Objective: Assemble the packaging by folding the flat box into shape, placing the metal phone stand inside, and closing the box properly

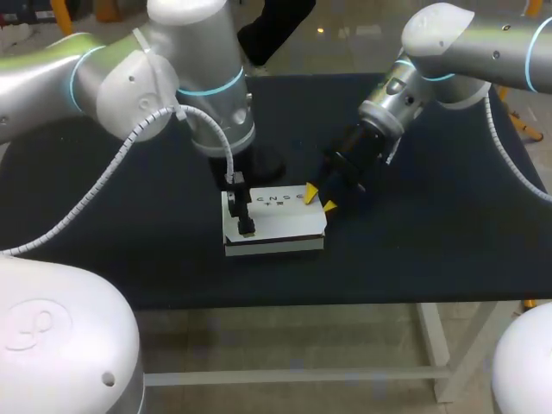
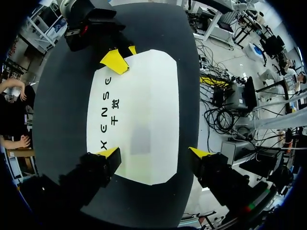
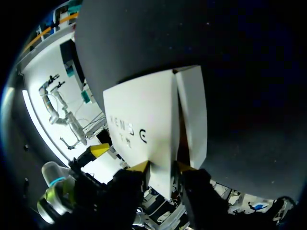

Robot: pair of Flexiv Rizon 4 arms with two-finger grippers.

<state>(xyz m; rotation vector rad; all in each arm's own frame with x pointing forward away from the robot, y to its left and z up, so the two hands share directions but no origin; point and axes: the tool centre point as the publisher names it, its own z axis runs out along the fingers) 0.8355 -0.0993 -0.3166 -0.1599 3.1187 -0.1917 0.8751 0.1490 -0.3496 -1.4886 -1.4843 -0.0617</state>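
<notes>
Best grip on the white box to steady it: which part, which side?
Across its long side walls, straight down from above. The white box lies flat on the table, those walls are straight and parallel, and the right tool crowds one short end. The open left tool straddles them.

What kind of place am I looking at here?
Probably a robotics lab or test bench: a left arm and a right arm, both white machines, are poised over a white cardboard box on a dark-covered table.

Box (image 1: 274, 220) sits mid-table (image 1: 431, 250), near the front edge. Left gripper (image 1: 240, 213) is over its left end, fingers spread. Right gripper (image 1: 319, 198) is clamped on its far right corner.
</notes>
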